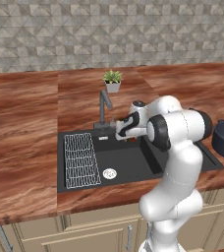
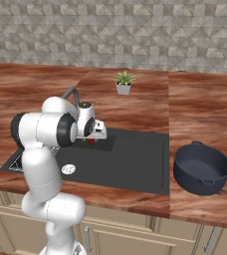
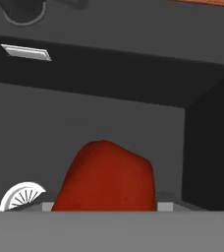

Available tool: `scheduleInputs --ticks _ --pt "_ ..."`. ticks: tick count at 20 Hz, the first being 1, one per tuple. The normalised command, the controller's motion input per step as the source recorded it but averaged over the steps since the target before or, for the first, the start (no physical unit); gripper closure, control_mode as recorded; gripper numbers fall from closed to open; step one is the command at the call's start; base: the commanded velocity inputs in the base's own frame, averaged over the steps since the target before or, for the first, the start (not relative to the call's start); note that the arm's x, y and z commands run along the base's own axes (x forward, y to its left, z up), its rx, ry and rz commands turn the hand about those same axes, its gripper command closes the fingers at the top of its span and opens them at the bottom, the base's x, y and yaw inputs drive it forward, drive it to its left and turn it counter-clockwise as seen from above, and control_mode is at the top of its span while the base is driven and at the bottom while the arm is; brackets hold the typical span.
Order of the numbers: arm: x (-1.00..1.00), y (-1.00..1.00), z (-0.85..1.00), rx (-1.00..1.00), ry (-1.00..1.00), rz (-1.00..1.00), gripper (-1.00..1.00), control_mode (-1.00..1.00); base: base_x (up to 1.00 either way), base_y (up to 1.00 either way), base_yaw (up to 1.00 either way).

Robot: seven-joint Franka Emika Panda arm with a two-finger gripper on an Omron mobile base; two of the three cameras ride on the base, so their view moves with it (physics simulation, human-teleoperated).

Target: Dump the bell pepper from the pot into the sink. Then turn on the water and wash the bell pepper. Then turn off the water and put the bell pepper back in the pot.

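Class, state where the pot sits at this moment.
The pot stands upright on the wooden counter, right of the sink, in the right base view; nothing shows inside it.

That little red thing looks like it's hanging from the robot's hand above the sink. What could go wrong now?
The small red bell pepper seems pinched between the gripper fingertips above the black recessed sink. If the hold is shallow, it might slip and drop back in. The dark navy round pot stands well to the right on the wooden counter, so the long carry could lose it. The swinging hand might also brush the dark grey faucet.
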Motion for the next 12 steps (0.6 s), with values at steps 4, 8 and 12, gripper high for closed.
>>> scheduleInputs --ticks 4,8,12 --pt "0.0 -0.28 0.75 -0.01 0.0 0.0 1.0 -1.0 0.0 0.0 0.0" --pt "0.0 -0.44 0.21 -0.05 0.02 0.0 1.0 -1.0 0.0 0.0 0.0" --pt "0.0 -0.61 0.14 -0.08 0.01 0.0 1.0 -1.0 0.0 0.0 0.0"
